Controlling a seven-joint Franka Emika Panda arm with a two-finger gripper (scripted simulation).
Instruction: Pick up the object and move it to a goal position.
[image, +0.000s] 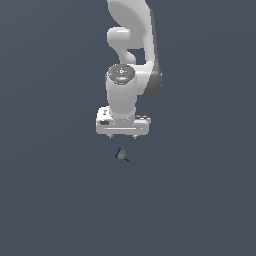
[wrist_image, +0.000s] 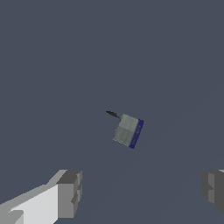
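Gripper (wrist_image: 140, 192) nearest wrist camera: fingers (wrist_image: 70, 192) spread wide, nothing between them. Your target, object (wrist_image: 128, 130), lies on plain grey floor, apart from fingers, edges out of view. Looks tiny, light, rigid. Pinch blocky grey-green body across flat sides; avoid thin black stick (wrist_image: 113, 114), likely to slip.

One object (wrist_image: 128, 130), one claw (wrist_image: 140, 192)
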